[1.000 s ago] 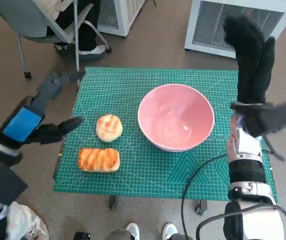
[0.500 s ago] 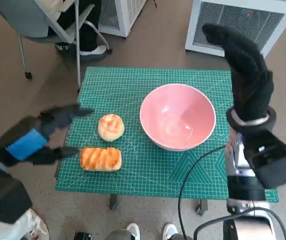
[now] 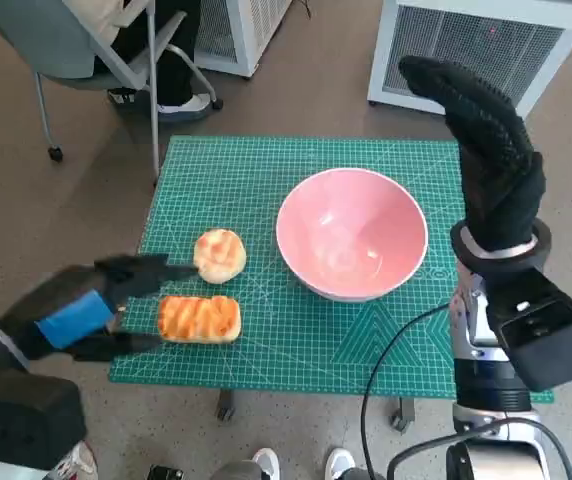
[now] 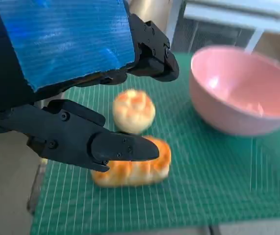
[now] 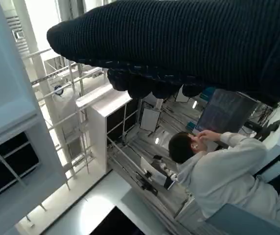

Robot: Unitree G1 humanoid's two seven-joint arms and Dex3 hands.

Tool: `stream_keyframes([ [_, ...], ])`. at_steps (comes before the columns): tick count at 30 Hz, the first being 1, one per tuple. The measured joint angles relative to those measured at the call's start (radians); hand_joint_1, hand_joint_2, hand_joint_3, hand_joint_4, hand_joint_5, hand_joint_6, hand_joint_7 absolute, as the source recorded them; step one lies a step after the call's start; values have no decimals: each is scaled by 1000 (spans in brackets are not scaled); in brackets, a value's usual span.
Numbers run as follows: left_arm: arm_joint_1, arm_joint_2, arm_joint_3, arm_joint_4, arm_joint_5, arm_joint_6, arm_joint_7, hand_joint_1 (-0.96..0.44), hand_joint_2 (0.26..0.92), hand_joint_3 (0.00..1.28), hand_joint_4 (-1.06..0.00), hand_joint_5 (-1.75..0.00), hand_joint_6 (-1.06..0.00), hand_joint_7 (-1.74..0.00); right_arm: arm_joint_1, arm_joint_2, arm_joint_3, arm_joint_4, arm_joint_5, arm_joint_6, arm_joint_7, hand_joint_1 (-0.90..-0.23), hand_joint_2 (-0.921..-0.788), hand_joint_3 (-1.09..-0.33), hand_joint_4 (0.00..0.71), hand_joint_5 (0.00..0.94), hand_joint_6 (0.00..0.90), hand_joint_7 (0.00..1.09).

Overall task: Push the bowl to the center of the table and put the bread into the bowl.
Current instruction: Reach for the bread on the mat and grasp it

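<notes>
At the table's (image 3: 266, 360) left edge, left hand (image 3: 86, 305) spread, holding nothing, just beside loaf (image 3: 198, 319), long axis crosswise; right hand (image 3: 491, 150) raised, empty, beyond bowl (image 3: 351, 245).

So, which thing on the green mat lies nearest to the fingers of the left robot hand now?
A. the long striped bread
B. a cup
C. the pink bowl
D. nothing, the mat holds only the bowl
A: the left robot hand has its fingers spread right beside the long striped bread, not yet holding it, while the round bun and pink bowl lie farther off.
</notes>
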Motion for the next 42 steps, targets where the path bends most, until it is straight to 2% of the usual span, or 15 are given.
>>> stream_keyframes([
  [11,7,-22,-92,-34,114,76,12,-290,921,35,-407,0,-409,-107,0,-2,-1,6,-35,-1,-13,-584,-921,-735,285,14,42,685],
  [19,3,-59,-155,-53,205,117,43,-292,921,24,-411,-2,-417,-88,0,-6,-8,14,-36,-3,-18,-582,-921,-742,284,12,27,687],
  [26,-15,-107,-215,-32,299,119,108,-292,921,13,-416,-2,-435,-52,2,-6,-9,17,-38,-3,-19,-583,-921,-743,280,9,17,690],
  [42,-41,-208,-309,154,432,48,277,-283,921,7,-428,-4,-444,-21,7,-4,-4,17,-35,-1,-19,-567,-921,-746,278,6,11,694],
])
